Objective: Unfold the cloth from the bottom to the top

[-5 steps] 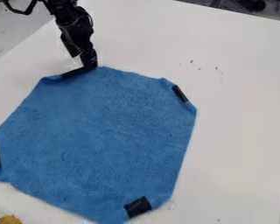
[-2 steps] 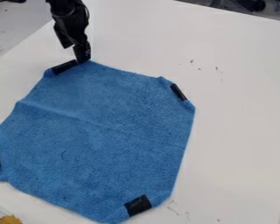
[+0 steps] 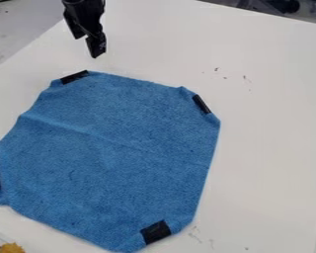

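The black gripper [image 3: 97, 53] hangs at the upper left, just beyond the far left corner of the cloth and apart from it, with nothing seen in its hold. Spread out flat on the table, the blue cloth [image 3: 121, 153] shows a faint crease running across from its left edge toward the right edge. Black patches mark its four cut-off corners, one of them a strip [image 3: 75, 77] at the far left corner nearest the gripper.
The white table [image 3: 273, 108] extends past the cloth to the right and behind, with small dark marks on it. An orange-yellow object [image 3: 12, 247] lies at the bottom left edge. Dark items stand beyond the table's far edge.
The cloth's far left corner has shifted up and slightly left, and a crease has appeared. My gripper first moved up with that corner, then came away from it, rising clear of the cloth.
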Controlling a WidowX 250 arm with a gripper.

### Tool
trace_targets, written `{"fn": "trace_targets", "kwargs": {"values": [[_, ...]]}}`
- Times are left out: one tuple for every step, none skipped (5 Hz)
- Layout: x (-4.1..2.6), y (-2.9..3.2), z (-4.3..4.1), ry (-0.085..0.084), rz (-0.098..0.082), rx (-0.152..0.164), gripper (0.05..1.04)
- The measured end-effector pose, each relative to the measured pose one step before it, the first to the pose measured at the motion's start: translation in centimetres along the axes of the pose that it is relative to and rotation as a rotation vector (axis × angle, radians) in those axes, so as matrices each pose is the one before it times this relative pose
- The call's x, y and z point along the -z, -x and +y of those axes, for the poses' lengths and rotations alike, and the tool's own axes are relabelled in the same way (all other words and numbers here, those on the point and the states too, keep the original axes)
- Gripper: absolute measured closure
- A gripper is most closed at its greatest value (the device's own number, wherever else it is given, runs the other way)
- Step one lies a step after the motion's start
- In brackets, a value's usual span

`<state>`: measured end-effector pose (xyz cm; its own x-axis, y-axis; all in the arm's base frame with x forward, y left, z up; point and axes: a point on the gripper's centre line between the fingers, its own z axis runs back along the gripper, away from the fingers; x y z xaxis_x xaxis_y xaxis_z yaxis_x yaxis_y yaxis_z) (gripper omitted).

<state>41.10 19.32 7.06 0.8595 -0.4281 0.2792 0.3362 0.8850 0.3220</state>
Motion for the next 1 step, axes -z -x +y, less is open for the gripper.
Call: {"fn": "trace_targets", "kwargs": {"values": [[-0.646, 0.128, -0.19, 0.0434, 0.0412, -0.0165, 0.083]]}}
